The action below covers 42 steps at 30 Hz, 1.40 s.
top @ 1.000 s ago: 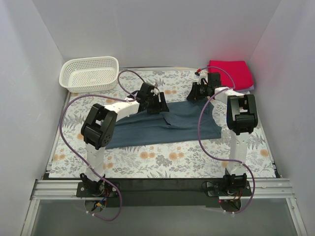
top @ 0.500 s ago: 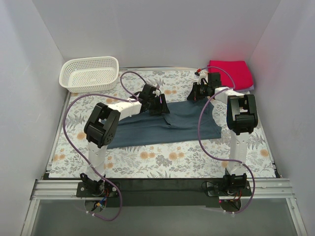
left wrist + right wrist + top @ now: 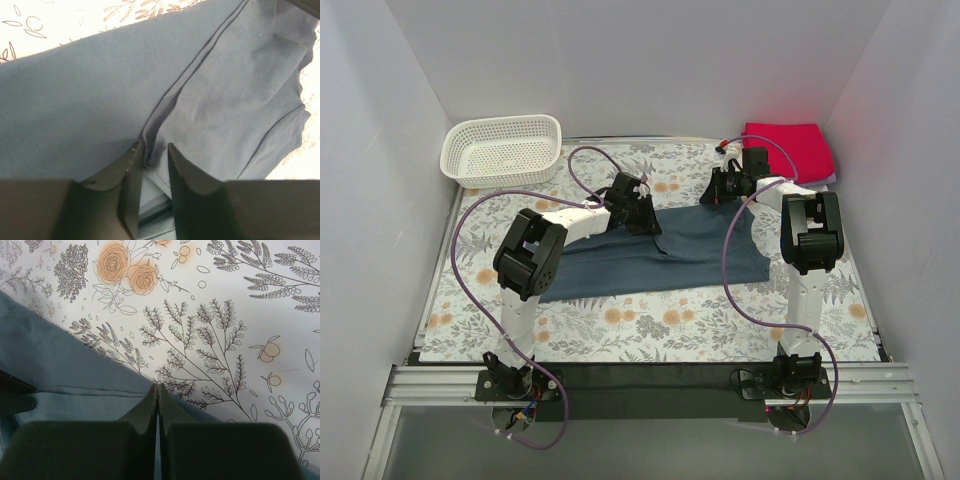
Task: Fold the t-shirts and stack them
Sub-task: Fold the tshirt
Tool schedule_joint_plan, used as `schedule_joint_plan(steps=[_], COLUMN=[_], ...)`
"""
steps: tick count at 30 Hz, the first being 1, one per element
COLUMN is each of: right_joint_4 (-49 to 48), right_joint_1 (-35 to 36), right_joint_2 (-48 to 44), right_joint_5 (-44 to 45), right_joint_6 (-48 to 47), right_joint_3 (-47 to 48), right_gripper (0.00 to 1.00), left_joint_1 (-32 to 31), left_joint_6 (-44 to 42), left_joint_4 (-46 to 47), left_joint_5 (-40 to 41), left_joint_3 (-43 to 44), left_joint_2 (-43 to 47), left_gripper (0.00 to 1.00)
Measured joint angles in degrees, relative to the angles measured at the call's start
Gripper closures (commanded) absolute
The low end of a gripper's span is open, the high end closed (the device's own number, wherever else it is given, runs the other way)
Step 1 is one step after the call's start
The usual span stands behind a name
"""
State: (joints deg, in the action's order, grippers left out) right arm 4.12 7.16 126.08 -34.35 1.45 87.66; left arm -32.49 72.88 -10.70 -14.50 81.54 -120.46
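Observation:
The slate blue-grey t-shirt (image 3: 690, 250) lies spread across the middle of the floral mat. My left gripper (image 3: 638, 208) is over an inner fold near the middle. In the left wrist view its jaws (image 3: 151, 150) stand narrowly apart, closing on a raised fold of the shirt (image 3: 75, 100). My right gripper (image 3: 718, 192) is at the shirt's far right edge. In the right wrist view it (image 3: 158, 386) is shut, with its tips on the hem of the shirt (image 3: 60, 370). The red t-shirt (image 3: 788, 145) lies folded at the back right, with a pale lavender edge (image 3: 832, 178) under it.
A white lattice basket (image 3: 502, 150) stands at the back left corner. White walls close in the mat (image 3: 650, 330) on three sides. Purple cables loop above both arms.
My left gripper has moved a little down toward the shirt, its jaws closing. The right arm has not moved.

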Motion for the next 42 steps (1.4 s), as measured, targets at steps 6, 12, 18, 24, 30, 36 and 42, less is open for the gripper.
schedule_joint_plan(steps=[6, 12, 18, 24, 30, 36, 42], right_joint_4=[0.0, 0.22, 0.15, -0.04, 0.0, 0.0, -0.02], right_joint_1=[0.0, 0.0, -0.02, 0.04, 0.04, 0.04, 0.04], right_joint_2=[-0.04, -0.74, -2.1, -3.06, -3.04, -2.97, -2.71], right_joint_5=[-0.17, -0.31, -0.42, -0.42, -0.39, -0.37, -0.37], right_joint_6=[-0.02, -0.17, -0.17, -0.2, -0.22, -0.24, -0.24], right_joint_3=[0.0, 0.72, 3.17, 3.87, 3.85, 3.85, 3.85], right_gripper=[0.99, 0.99, 0.99, 0.99, 0.99, 0.99, 0.99], left_joint_1=[-0.04, -0.17, -0.26, -0.26, -0.26, -0.26, -0.26], left_joint_6=[-0.87, -2.01, -2.25, -2.56, -2.84, -2.99, -2.23], left_joint_4=[0.07, 0.26, 0.46, 0.9, 0.96, 1.31, 1.42], left_joint_5=[0.7, 1.88, 3.08, 4.7, 5.75, 6.16, 6.54], left_joint_3=[0.0, 0.0, 0.0, -0.02, -0.07, -0.39, -0.52], left_joint_2=[0.0, 0.0, 0.02, 0.02, 0.02, 0.02, 0.42], left_gripper=[0.92, 0.96, 0.96, 0.96, 0.91, 0.73, 0.47])
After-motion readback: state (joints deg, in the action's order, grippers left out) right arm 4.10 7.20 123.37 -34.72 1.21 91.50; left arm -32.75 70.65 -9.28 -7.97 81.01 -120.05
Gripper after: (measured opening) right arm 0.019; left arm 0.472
